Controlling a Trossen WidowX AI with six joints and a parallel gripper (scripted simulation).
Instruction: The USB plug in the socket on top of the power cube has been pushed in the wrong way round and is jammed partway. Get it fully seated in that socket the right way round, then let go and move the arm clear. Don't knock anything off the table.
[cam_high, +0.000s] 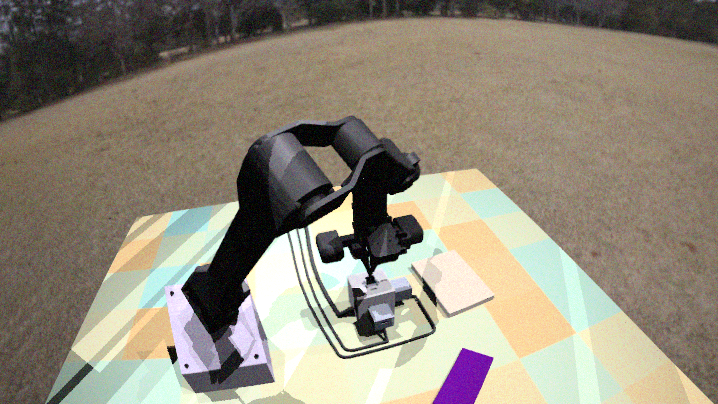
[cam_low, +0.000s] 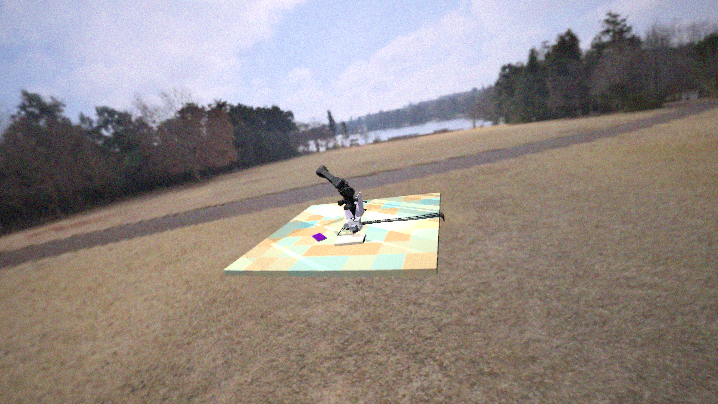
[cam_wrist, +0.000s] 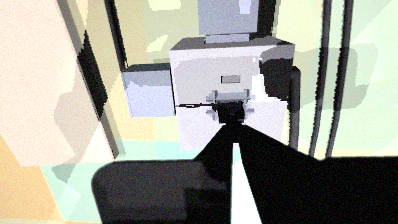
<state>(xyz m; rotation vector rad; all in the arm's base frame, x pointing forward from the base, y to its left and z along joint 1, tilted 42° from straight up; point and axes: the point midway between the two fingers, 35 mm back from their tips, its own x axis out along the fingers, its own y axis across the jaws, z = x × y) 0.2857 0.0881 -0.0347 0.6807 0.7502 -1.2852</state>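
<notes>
The pale grey power cube (cam_high: 360, 302) (cam_wrist: 197, 80) stands upright on the table. My gripper (cam_high: 370, 276) (cam_wrist: 233, 132) points down at its top face and is shut on the USB plug, whose small dark body (cam_wrist: 230, 110) shows at the fingertips in the wrist view. A light grey fitting with side tabs (cam_wrist: 232, 96) shows around the plug's far side. The plug is at the top socket, but its metal end and the socket opening are hidden, so its depth and which way round it is cannot be told. A small grey rectangular slot (cam_wrist: 230, 79) lies beyond it.
Blue-grey adapters (cam_high: 382, 315) (cam_high: 402, 287) (cam_wrist: 150, 97) (cam_wrist: 228, 17) stick out from two cube sides. Black cables (cam_high: 346, 356) (cam_wrist: 320, 80) loop around the cube. A pale flat slab (cam_high: 454, 283) (cam_low: 349, 241) (cam_wrist: 40, 90) lies nearby, and a purple strip (cam_high: 464, 376) (cam_low: 319, 236) lies farther off.
</notes>
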